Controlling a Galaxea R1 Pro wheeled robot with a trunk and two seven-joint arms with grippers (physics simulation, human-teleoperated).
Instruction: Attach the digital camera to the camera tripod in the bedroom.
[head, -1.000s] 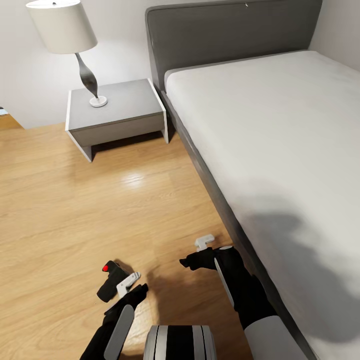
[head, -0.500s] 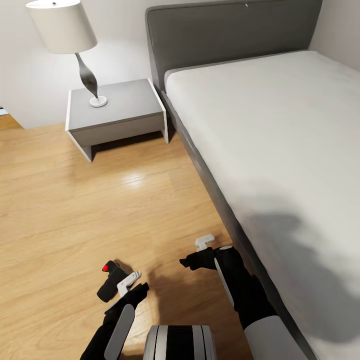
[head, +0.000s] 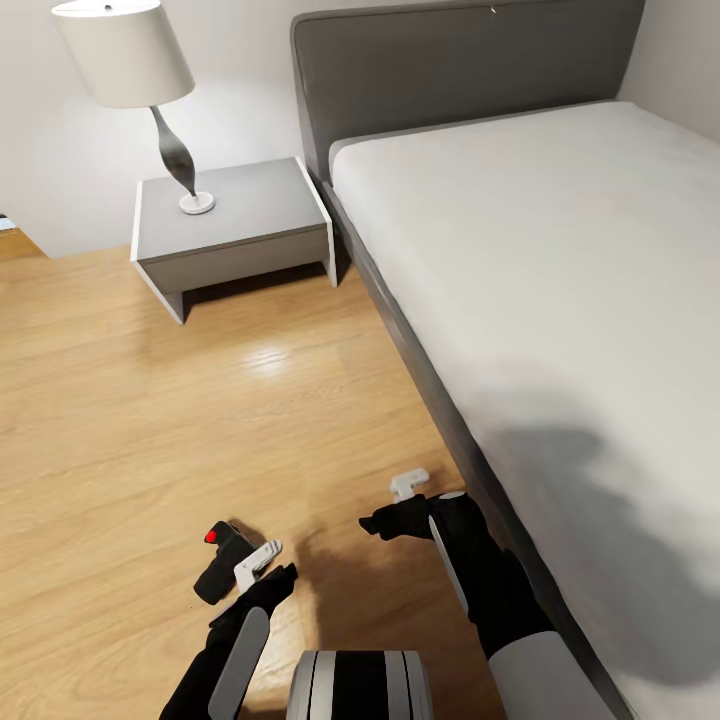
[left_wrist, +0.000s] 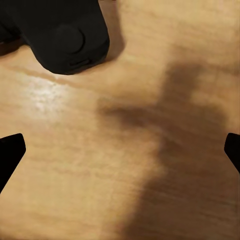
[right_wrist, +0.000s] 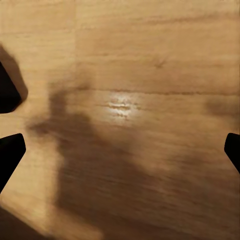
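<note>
The digital camera (head: 220, 562) lies on the wood plank floor, small and black with a red spot on its top corner. My left gripper (head: 252, 566) hangs open just to its right, close beside it. In the left wrist view the camera (left_wrist: 65, 35) lies beyond and off to one side of the open fingertips (left_wrist: 11, 152), with bare floor between them. My right gripper (head: 393, 503) is open over bare floor near the bed's side, holding nothing. In the right wrist view its fingertips (right_wrist: 11, 150) stand wide apart. The camera tripod is out of view.
A grey upholstered bed (head: 560, 300) with a white mattress runs along the right, its frame close to my right arm. A grey and white nightstand (head: 232, 235) with a lamp (head: 150, 90) stands against the far wall. Open wood floor (head: 150, 420) spreads to the left.
</note>
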